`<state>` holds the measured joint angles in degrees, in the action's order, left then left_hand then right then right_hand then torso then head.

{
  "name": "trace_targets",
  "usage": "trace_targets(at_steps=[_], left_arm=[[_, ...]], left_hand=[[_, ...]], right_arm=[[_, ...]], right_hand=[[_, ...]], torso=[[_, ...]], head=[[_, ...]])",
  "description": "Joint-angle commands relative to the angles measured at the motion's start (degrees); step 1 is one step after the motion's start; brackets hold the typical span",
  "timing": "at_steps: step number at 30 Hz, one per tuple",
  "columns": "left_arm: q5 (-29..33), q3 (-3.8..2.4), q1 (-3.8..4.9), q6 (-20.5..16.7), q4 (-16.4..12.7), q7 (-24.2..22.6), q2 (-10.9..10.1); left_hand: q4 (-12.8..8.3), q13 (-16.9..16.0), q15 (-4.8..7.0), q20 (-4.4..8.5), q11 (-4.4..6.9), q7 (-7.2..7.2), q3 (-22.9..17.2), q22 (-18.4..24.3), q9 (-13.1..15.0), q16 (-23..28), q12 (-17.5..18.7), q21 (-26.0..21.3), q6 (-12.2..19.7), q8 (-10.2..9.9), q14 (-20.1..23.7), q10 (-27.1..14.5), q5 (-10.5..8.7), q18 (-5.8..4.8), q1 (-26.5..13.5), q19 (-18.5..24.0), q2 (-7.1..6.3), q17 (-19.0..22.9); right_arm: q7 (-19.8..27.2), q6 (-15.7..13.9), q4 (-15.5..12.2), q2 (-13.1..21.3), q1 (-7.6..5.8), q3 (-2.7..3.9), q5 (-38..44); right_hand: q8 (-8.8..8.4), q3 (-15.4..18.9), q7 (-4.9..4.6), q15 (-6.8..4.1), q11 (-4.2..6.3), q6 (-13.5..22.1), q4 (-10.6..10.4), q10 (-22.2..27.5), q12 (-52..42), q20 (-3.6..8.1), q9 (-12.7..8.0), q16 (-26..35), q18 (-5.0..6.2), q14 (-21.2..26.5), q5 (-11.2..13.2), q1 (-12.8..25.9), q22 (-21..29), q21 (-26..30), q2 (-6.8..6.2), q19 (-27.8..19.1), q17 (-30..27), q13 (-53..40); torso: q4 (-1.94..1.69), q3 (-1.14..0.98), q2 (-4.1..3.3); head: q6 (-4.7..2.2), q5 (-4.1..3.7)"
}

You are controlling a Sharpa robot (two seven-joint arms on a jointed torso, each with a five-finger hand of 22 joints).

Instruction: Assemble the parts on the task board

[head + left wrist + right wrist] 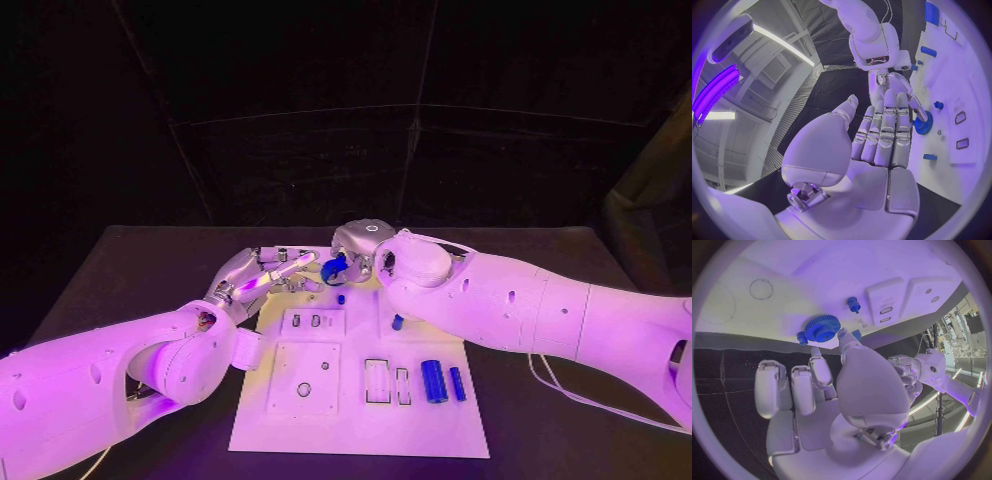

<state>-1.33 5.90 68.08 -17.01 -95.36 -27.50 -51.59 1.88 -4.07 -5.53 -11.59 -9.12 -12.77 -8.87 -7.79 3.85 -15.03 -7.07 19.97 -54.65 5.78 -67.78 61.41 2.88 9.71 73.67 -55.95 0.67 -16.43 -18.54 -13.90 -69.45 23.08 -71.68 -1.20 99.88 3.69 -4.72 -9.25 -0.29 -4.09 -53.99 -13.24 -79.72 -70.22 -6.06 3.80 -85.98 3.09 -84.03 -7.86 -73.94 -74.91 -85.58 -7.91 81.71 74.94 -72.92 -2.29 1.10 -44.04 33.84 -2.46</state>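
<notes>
Right hand (842,390) pinching the blue gear (822,329) at its fingertips, held just above the far edge of the task board (361,420), disc roughly parallel to the board. Left hand (873,145) released, fingers straight and together, just beside the gear. Seating the gear probably falls to the right hand, the nearer one
</notes>
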Motion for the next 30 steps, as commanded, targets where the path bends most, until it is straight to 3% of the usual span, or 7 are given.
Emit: trace_targets(at_steps=[1,13,20,25,30], left_arm=[[0.0,-0.04,0.10,0.7,-0.1,0.3,0.0],[0.0,-0.04,0.12,0.6,-0.2,0.3,-0.1],[0.0,-0.04,0.12,0.5,-0.2,0.4,-0.1],[0.0,-0.04,0.13,0.5,-0.2,0.4,-0.2],[0.0,-0.04,0.13,0.5,-0.2,0.3,-0.3]], left_hand=[[-0.5,0.1,0.01,-0.27,0.04,0.01,0.0,0.1,0.0,0.2,0.3,-0.4,0.4,-0.2,0.2,-0.2,0.28,0.74,0.1,0.2,0.28,-0.1],[-0.6,0.1,0.00,-0.27,0.02,-0.03,0.0,0.1,0.0,0.3,0.4,-0.4,0.5,-0.2,0.3,-0.3,0.28,0.75,0.2,0.2,0.40,-0.2],[-0.6,0.1,0.00,-0.27,0.02,-0.03,0.0,0.1,0.0,0.3,0.4,-0.4,0.5,-0.2,0.3,-0.3,0.28,0.75,0.2,0.2,0.40,-0.2],[-0.6,0.1,0.00,-0.27,0.02,-0.03,0.0,0.1,0.0,0.3,0.4,-0.4,0.5,-0.2,0.3,-0.3,0.28,0.75,0.2,0.2,0.40,-0.2],[-0.6,0.1,-0.01,-0.28,-0.01,-0.07,0.0,0.1,0.0,0.3,0.4,-0.4,0.6,-0.2,0.3,-0.4,0.28,0.74,0.2,0.2,0.44,-0.2]], right_arm=[[-0.2,2.0,-0.1,0.2,-0.10,0.01,-0.1],[0.7,3.6,-0.7,1.4,-0.04,-0.05,-3.1],[0.1,2.8,-0.6,1.7,0.08,-0.07,-3.5],[0.2,0.2,-1.4,2.6,0.22,-0.08,-3.3],[2.4,-7.6,-5.0,6.0,0.66,-0.09,-3.9]], right_hand=[[0.26,0.7,0.26,0.24,0.03,-0.2,-0.6,0.0,-0.1,-0.34,0.2,0.1,-0.56,-4.1,-0.5,0.8,-4.0,0.0,0.39,0.2,6.4,-0.3],[0.53,2.5,0.67,-0.02,0.35,-1.7,-3.2,-1.0,-1.9,-0.14,0.3,-0.1,-0.65,-4.2,-2.8,3.2,-4.5,-0.2,2.67,0.5,6.9,-1.8],[0.01,3.9,0.48,0.04,0.22,-1.0,-3.0,-0.8,-1.7,-0.12,0.1,-0.1,-0.64,-4.2,-4.2,3.8,-4.4,-0.1,2.74,0.5,7.0,-1.7],[0.13,4.4,0.45,0.09,0.19,-1.0,-2.7,-0.9,-1.9,-0.17,0.1,-0.2,-0.69,-4.2,-5.5,3.1,-4.7,-0.2,2.79,0.6,7.1,-1.9],[0.46,4.8,0.70,-0.07,0.41,-1.8,-2.1,-1.3,-2.6,-0.08,0.2,-0.1,-0.71,-4.2,-8.9,1.8,-4.8,-0.3,3.02,0.7,7.1,-2.6]], torso=[[-0.02,0.02,0.00],[0.02,0.00,0.00],[-0.01,-0.01,-0.01],[0.02,-0.01,0.01],[0.07,-0.04,0.02]], head=[[0.07,-0.05],[0.25,-0.12],[0.20,-0.20],[0.26,-0.20],[0.09,-0.22]])
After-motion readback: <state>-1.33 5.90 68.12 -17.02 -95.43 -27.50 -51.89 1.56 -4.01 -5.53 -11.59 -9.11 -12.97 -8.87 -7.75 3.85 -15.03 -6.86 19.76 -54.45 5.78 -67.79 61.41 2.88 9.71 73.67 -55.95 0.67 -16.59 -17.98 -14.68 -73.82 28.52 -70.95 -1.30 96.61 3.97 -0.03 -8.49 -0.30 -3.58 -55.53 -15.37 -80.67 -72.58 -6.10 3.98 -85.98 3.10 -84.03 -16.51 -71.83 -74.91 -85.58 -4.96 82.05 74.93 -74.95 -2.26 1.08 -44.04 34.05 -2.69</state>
